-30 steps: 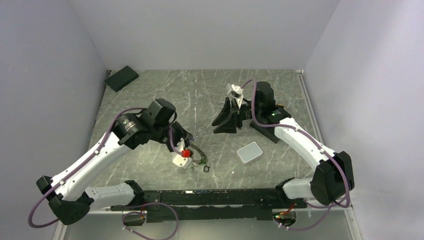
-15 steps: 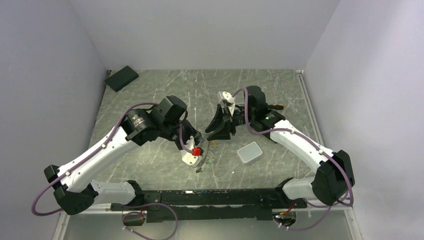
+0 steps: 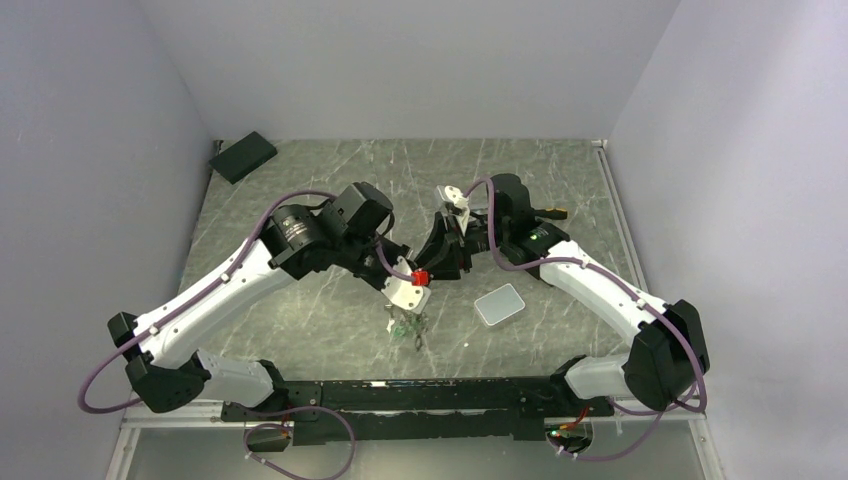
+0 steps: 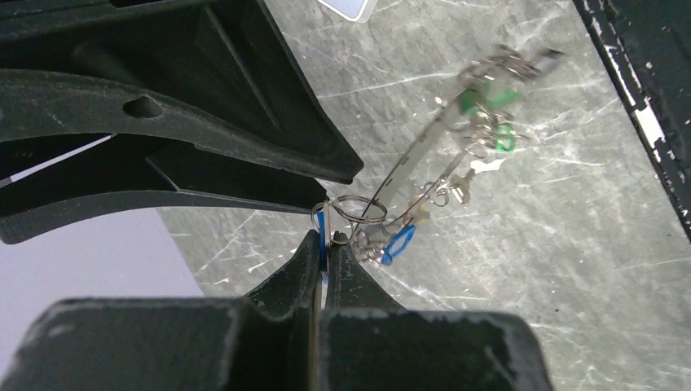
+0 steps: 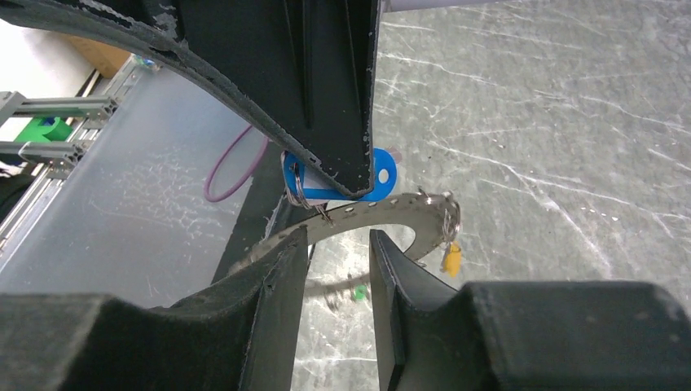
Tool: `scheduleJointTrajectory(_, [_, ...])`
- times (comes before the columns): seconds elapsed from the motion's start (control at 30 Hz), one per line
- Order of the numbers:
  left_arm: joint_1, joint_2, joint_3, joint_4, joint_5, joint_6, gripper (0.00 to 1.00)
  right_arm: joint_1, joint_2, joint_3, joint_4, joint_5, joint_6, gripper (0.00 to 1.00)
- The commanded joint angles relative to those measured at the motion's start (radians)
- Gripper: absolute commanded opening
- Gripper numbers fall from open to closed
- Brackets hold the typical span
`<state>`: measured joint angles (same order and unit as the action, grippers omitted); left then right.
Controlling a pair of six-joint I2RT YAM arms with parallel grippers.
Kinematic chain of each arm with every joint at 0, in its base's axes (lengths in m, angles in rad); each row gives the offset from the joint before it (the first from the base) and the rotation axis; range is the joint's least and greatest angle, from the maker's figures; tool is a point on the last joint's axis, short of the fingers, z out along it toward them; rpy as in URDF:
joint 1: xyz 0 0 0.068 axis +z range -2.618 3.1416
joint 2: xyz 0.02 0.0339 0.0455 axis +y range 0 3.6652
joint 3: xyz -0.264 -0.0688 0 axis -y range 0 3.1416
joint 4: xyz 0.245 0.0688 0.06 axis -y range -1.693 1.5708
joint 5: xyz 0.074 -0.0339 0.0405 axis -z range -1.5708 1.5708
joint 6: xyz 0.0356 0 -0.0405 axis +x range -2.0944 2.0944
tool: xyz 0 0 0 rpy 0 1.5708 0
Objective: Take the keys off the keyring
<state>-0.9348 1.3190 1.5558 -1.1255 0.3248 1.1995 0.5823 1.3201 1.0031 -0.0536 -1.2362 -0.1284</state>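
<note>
My left tool is clamped on a blue-tagged key, holding the keyring above the bench. My right tool stands open just beside the ring. The keys hang strung, and none looks freed. The bench is grey and veined, the walls are pale, and a grey pad lies nearby.

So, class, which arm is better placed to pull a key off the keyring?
Right. The left gripper is shut on the blue tag, holding the keyring up. The right gripper is open right beside the ring, free to work the keys off.
</note>
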Motion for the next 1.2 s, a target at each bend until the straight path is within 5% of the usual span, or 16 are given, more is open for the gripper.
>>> scheduleJointTrajectory(0.0, [-0.009,0.0,0.056,-0.003,0.003,-0.097,0.0,0.003,-0.031,-0.004,0.042,-0.005,-0.019,0.36])
scheduleJointTrajectory(0.43, [-0.013,-0.007,0.044,0.023,0.01,-0.121,0.0,0.016,-0.023,-0.008,0.126,-0.049,0.025,0.29])
scheduleJointTrajectory(1.17, [-0.012,0.003,0.044,0.018,0.001,-0.189,0.0,0.03,-0.045,0.019,-0.025,-0.019,-0.084,0.27])
